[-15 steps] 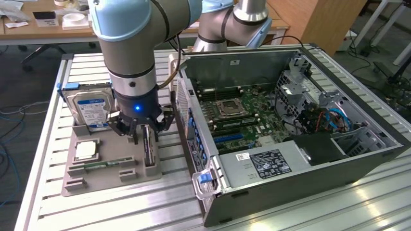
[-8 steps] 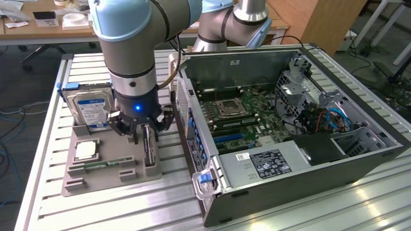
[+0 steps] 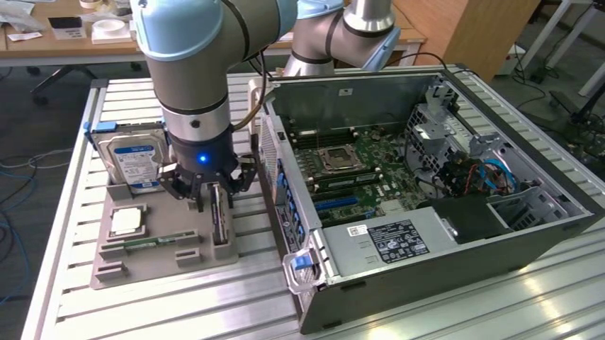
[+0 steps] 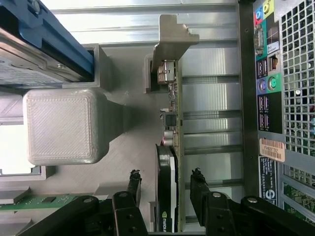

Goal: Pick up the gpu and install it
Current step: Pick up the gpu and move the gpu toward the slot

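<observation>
The gpu stands on edge in a slot of the grey parts holder, at the holder's side nearest the computer case. In the wrist view the gpu shows its green board edge, black cooler and metal bracket. My gripper hangs straight over it, open. Its gripper straddles the card's cooler end, one of the fingertips on each side with a gap to the card. Nothing is held.
The open computer case lies on the exterior view's right, its motherboard and blue slots exposed. The holder also carries a hard drive, a processor and a memory stick. Everything rests on a slatted metal table.
</observation>
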You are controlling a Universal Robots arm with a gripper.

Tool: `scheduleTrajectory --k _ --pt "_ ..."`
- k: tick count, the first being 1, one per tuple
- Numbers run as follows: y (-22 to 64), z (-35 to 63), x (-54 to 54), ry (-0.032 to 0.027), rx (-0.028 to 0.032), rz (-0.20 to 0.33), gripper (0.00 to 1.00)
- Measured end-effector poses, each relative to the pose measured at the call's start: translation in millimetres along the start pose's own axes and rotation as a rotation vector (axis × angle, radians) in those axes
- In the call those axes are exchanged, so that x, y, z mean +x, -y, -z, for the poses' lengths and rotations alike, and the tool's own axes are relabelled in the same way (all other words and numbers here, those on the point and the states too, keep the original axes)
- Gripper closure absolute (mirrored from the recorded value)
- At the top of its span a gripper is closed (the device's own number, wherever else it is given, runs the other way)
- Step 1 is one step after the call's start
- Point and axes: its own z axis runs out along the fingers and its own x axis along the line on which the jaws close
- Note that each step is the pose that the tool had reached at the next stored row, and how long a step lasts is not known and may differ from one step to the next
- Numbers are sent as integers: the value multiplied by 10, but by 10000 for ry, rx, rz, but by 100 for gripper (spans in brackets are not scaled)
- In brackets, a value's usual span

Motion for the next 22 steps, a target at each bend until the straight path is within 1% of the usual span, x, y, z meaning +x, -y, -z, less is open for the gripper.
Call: scheduleTrajectory --k 3,4,11,12,22 --pt "0 0 0 0 -1 0 49" --pt "0 0 0 0 0 1 55" --pt "0 0 0 0 -1 0 57" --pt "0 0 0 1 -1 0 64" --pt "-35 -4 -5 1 -1 2 64"
